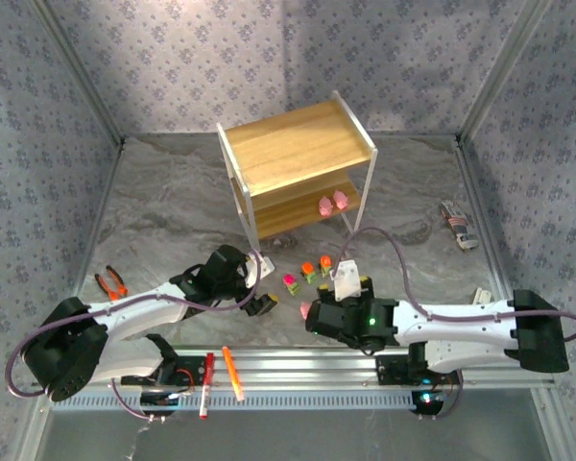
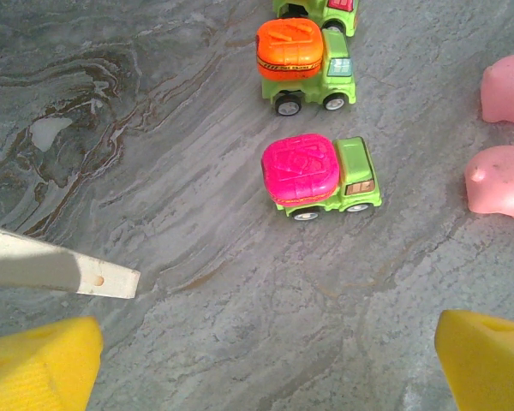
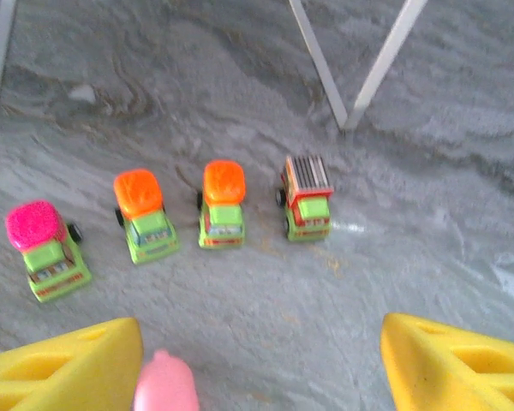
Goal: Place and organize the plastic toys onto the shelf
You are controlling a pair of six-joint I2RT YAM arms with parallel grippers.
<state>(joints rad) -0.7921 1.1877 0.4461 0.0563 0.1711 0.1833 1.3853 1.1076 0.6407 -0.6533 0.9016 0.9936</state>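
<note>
The shelf (image 1: 298, 158) stands at the back centre, with two pink figures (image 1: 333, 202) on its lower board. Four green trucks sit in a row on the table in the right wrist view: magenta top (image 3: 44, 248), orange (image 3: 141, 214), orange (image 3: 223, 204), grey-ribbed top (image 3: 307, 197). My right gripper (image 3: 261, 372) is open, and a pink figure (image 3: 164, 381) lies on the table below its left finger (image 3: 68, 364). My left gripper (image 2: 265, 377) is open above bare table, just short of the magenta truck (image 2: 321, 175). Two pink figures (image 2: 501, 180) lie to its right.
A white shelf leg (image 2: 60, 270) crosses beside my left finger. Shelf legs (image 3: 360, 68) stand behind the trucks. Orange-handled pliers (image 1: 111, 282) lie at the left, and two pens (image 1: 221, 376) on the front rail. A small packet (image 1: 458, 226) lies at the right.
</note>
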